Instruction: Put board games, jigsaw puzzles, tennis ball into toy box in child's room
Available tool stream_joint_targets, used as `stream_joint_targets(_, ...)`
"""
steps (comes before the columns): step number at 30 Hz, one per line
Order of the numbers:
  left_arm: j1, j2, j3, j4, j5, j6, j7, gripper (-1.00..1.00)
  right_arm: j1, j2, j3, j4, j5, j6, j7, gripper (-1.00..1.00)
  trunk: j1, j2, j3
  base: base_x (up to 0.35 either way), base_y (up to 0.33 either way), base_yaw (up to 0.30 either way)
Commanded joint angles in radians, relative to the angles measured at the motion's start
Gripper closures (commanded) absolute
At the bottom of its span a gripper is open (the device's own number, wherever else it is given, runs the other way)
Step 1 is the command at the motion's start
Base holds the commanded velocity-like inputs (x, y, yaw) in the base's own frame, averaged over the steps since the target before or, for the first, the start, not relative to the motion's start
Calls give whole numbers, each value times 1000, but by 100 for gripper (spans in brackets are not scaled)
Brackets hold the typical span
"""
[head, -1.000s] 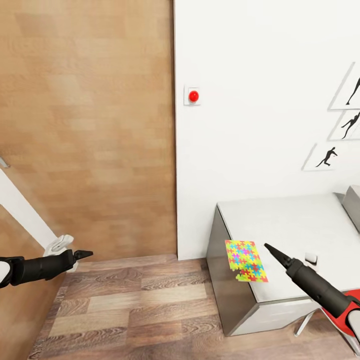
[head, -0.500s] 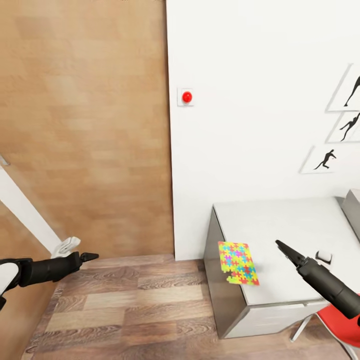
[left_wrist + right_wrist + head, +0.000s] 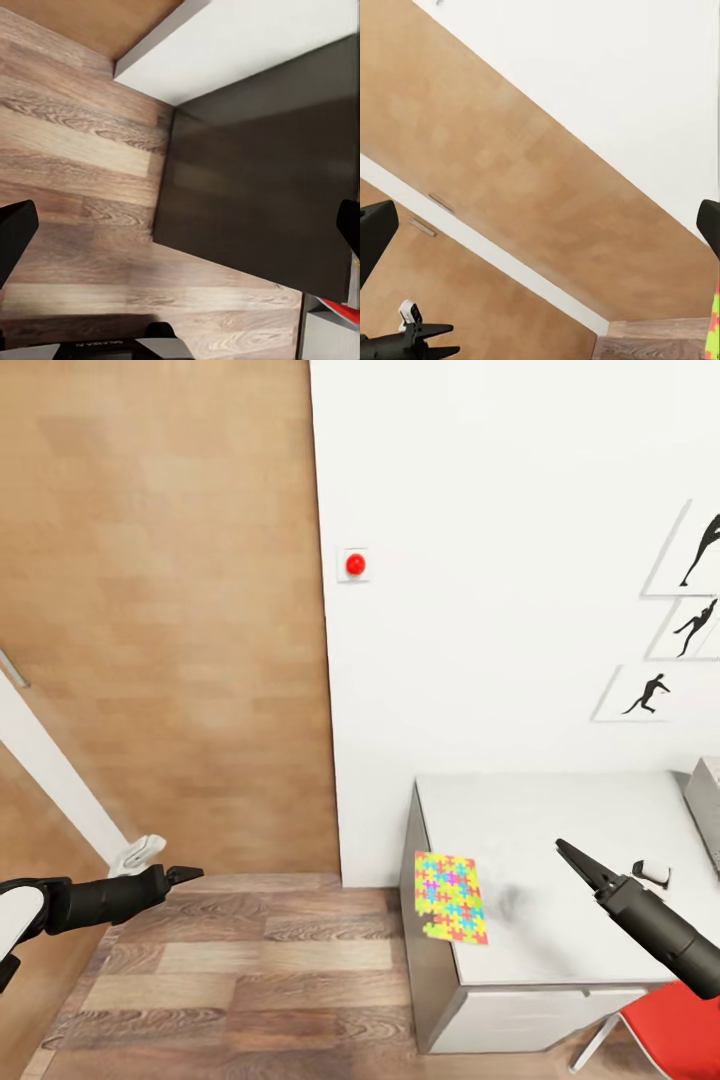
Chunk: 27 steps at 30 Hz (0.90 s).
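Puzzle (image 3: 450,897): a bright jigsaw sheet lying flat on the table (image 3: 560,830), at its near left corner, one edge overhanging the table's end – a sliver of it also shows at the edge of the right wrist view.

Long axis: runs from the wall side toward the robot, roughly along the table's short end, a little skewed.

Right gripper (image 3: 572,857): over the table, to the right of the puzzle and near it, pointing up and left toward the wall. In the head view the fingers look drawn to a point; in the wrist view the two fingertips stand at opposite edges, so I take the jaws as apart, with nothing held.

Left gripper (image 3: 190,875): out over the wood floor (image 3: 250,980), well apart from the table, pointing right. In its wrist view the fingertips also sit wide, nothing between them – apart and empty.

Nearer arm: the right, clearly.

Key relation: the puzzle lies left of the right gripper and slightly nearer the robot, so reaching it likely calls for a short move left and down, with the overhanging edge the easiest place to pinch a thin sheet.

Toy box (image 3: 706,805): a grey bin at the table's far right, cut off by the frame edge – well apart from the puzzle.
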Motion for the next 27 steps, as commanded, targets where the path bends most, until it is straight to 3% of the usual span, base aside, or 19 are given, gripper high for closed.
stream_joint_targets(1,-1,0,0,-1,11,4,10,-100,-1,0,-1,0,-6,7,1,-100,1,-2,0,0,-104,11)
stream_joint_targets(19,0,0,-1,-1,11,4,10,-100,0,1,-1,1,-5,5,35,-100,1,-2,30,0,-17,1)
stream_joint_targets(27,0,0,-1,-1,10,4,10,-100,-1,1,-2,1,-4,5,38,-100,1,-2,43,0,-212,0)
